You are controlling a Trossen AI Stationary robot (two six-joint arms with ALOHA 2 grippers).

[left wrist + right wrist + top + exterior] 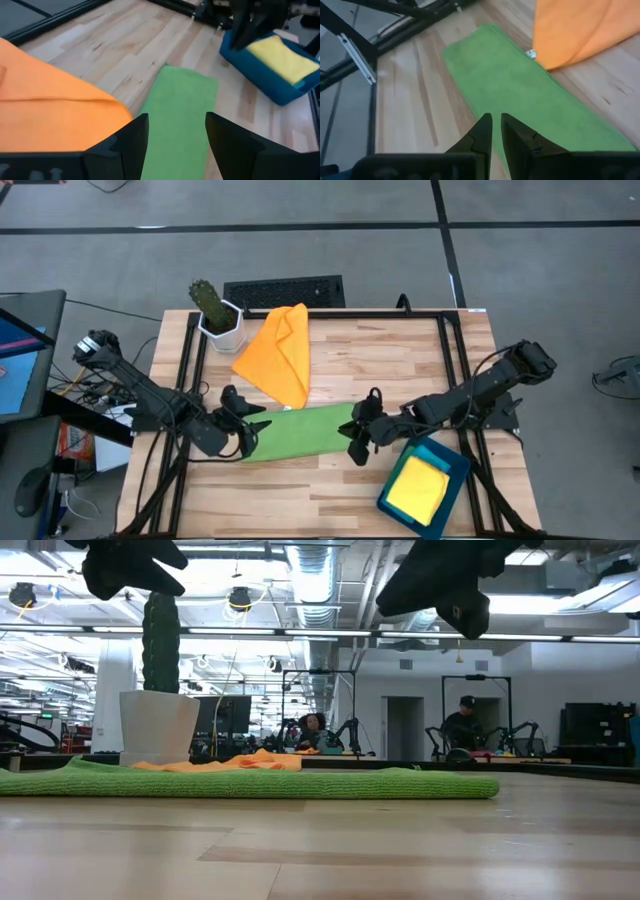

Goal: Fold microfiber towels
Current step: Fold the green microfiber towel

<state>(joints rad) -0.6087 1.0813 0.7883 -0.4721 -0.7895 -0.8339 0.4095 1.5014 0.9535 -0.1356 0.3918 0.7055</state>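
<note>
A green towel (pixel 300 432), folded into a long strip, lies flat on the wooden table; it also shows in the low view (pixel 250 782). My left gripper (pixel 250 432) hangs open above the strip's left end (pixel 180 115), clear of it. My right gripper (pixel 358 435) hangs shut above the strip's right end (pixel 520 95), also clear of it. An orange towel (pixel 280 350) lies loosely folded beyond the green one. A yellow towel (pixel 418 488) lies folded in the teal tray (pixel 455 465). The blue towel and a second green one are out of view.
A cactus in a white pot (pixel 215 315) stands at the far left corner, with a dark keyboard (pixel 285 290) behind the table. The tray sits at the near right corner. Bare wood lies along the near edge (pixel 300 490) and at the far right (pixel 390 350).
</note>
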